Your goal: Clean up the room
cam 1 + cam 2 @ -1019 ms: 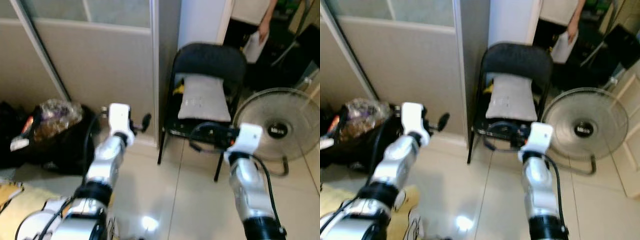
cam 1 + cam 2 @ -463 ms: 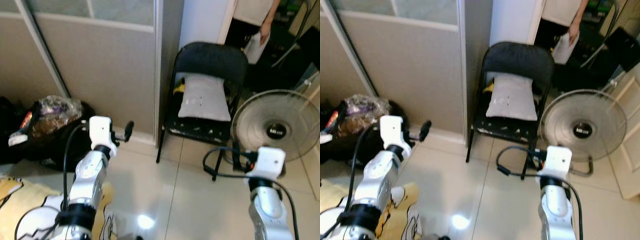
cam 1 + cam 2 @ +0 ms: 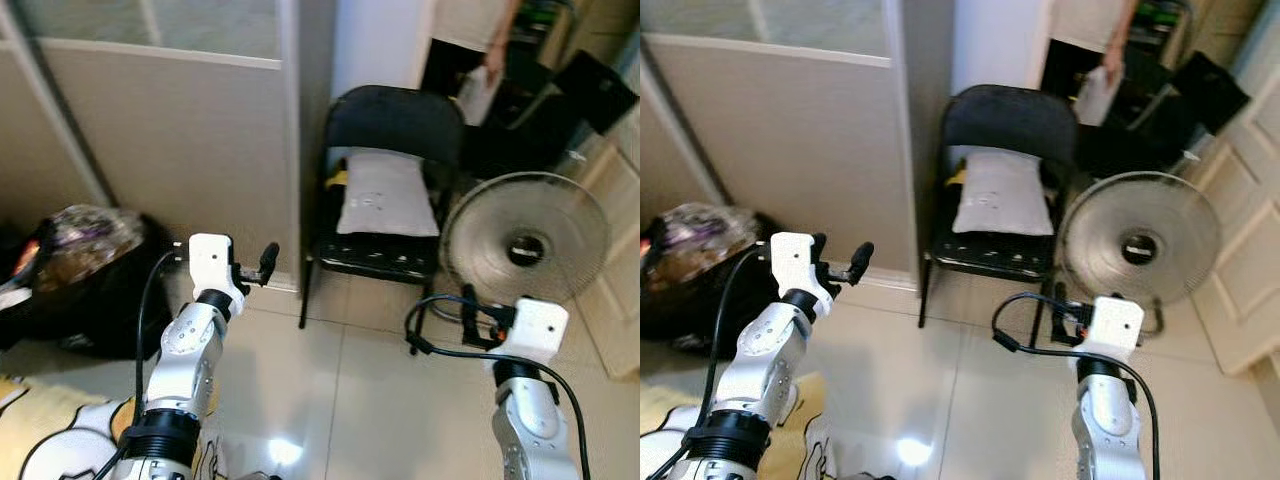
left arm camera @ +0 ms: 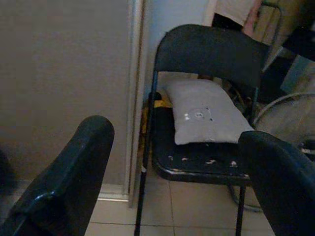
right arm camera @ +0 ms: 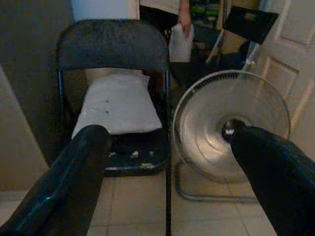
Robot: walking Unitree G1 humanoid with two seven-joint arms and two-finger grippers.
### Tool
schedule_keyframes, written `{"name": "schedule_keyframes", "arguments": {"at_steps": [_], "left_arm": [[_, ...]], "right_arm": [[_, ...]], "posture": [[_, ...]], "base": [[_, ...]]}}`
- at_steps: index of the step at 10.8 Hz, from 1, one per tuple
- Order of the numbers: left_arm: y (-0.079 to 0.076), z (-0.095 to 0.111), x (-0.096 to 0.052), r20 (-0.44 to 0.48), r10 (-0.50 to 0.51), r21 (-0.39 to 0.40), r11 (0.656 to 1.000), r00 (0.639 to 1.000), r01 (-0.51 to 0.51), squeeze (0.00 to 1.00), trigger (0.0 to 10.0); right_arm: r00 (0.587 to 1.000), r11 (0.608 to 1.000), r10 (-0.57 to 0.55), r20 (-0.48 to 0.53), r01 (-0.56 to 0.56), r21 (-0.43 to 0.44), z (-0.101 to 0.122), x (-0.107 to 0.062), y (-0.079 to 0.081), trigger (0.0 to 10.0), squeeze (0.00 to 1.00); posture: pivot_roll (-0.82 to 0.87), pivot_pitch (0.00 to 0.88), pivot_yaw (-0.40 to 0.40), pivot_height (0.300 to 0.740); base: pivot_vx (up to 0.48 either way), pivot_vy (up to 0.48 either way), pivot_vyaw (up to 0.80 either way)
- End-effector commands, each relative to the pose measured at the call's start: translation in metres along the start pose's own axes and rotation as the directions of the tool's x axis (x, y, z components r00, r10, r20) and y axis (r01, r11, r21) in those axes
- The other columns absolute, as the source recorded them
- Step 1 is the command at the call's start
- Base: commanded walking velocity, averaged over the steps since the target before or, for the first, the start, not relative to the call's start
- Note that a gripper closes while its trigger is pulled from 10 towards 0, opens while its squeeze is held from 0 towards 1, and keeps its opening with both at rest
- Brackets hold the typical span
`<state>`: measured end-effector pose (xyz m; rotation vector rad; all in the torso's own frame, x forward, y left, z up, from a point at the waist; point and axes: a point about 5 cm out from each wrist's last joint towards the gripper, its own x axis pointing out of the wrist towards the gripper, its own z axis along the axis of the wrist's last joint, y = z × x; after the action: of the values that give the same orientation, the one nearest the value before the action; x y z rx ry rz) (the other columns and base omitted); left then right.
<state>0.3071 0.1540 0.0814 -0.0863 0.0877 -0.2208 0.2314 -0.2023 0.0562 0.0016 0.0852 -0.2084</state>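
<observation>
Ahead, a soft grey pillow point(image 3: 386, 197) rests on a black chair point(image 3: 395, 125); both pincers gape empty.

Both arms raised fwd, left gripper point(image 4: 172, 191) & right gripper point(image 5: 167, 182) jaws apart.

Tiled floor point(image 3: 350, 400) bears black chair point(image 3: 390, 130), fan point(image 3: 525, 240), dark bag point(image 3: 90, 290).

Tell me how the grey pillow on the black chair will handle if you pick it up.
The pillow looks soft and plump, so it will probably sag and feel light. It leans against the black chair back, so it may slide forward when nudged.
</observation>
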Motion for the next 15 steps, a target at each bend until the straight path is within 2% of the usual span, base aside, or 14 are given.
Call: {"name": "schedule_keyframes", "arguments": {"at_steps": [1, 2, 4, 5, 6, 9, 10, 12, 15], "left_arm": [[-0.006, 0.0, 0.003, -0.019, -0.041, 0.011, 0.999, 0.999, 0.041, 0.0, 10.0], [-0.007, -0.002, 0.006, -0.041, -0.039, 0.035, 0.999, 0.998, 0.041, 0.0, 10.0], [-0.012, -0.003, 0.008, -0.039, -0.056, 0.022, 0.998, 0.998, 0.057, 0.0, 10.0], [-0.01, 0.002, 0.006, 0.004, -0.038, 0.023, 0.999, 0.999, 0.038, 0.0, 10.0], [-0.007, 0.0, 0.004, 0.0, -0.028, 0.008, 1.0, 1.0, 0.028, 0.0, 10.0], [-0.005, -0.016, -0.007, -0.029, 0.011, 0.001, 1.0, 1.0, -0.011, 0.0, 10.0], [-0.004, -0.022, -0.011, -0.044, 0.033, -0.018, 0.999, 0.998, -0.034, 0.0, 10.0], [-0.004, -0.019, -0.013, -0.028, 0.034, -0.011, 0.999, 0.999, -0.034, 0.0, 10.0], [-0.008, -0.012, -0.004, -0.021, 0.019, -0.009, 1.0, 1.0, -0.019, 0.0, 10.0]], "right_arm": [[1.0, 1.0, 0.024, -0.016, -0.024, 0.001, -0.003, 0.001, 0.005, 10.0, 1.0], [0.999, 1.0, 0.027, -0.03, -0.027, -0.004, -0.004, 0.004, 0.009, 10.0, 0.0], [1.0, 1.0, 0.001, -0.014, 0.0, 0.03, 0.0, 0.008, 0.008, 10.0, 0.0], [1.0, 1.0, 0.007, -0.008, -0.007, 0.019, 0.003, 0.007, 0.006, 10.0, 0.0], [0.999, 0.999, 0.039, -0.017, -0.039, -0.017, 0.004, 0.009, 0.009, 10.0, 0.0], [0.99, 0.988, 0.134, -0.044, -0.137, -0.065, 0.008, 0.023, 0.015, 10.0, 0.0], [0.987, 0.984, 0.156, -0.048, -0.159, -0.078, 0.009, 0.026, 0.015, 10.0, 0.0], [0.994, 0.994, 0.101, -0.038, -0.103, -0.028, 0.012, 0.037, 0.008, 10.0, 0.0], [0.991, 0.993, 0.12, -0.052, -0.12, -0.007, 0.003, 0.026, 0.02, 10.0, 0.0]], "posture": [[-0.17, 0.0, 0.059, 0.74], [-0.17, 0.0, 0.072, 0.74], [-0.18, 0.0, 0.084, 0.74], [-0.19, 0.0, 0.074, 0.74], [-0.19, 0.0, 0.065, 0.74], [-0.15, 0.0, -0.04, 0.74], [-0.14, 0.0, -0.045, 0.74], [-0.12, 0.0, -0.025, 0.74], [-0.13, 0.0, -0.002, 0.74]], "base": [[0.0, 0.0, 0.0], [0.0, 0.0, 0.0], [0.0, 0.0, 0.0], [0.0, 0.0, 0.0], [0.0, 0.0, 0.0], [0.0, 0.0, 0.0], [0.0, 0.0, 0.0], [0.0, 0.0, 0.0], [0.0, 0.0, 0.0]]}}
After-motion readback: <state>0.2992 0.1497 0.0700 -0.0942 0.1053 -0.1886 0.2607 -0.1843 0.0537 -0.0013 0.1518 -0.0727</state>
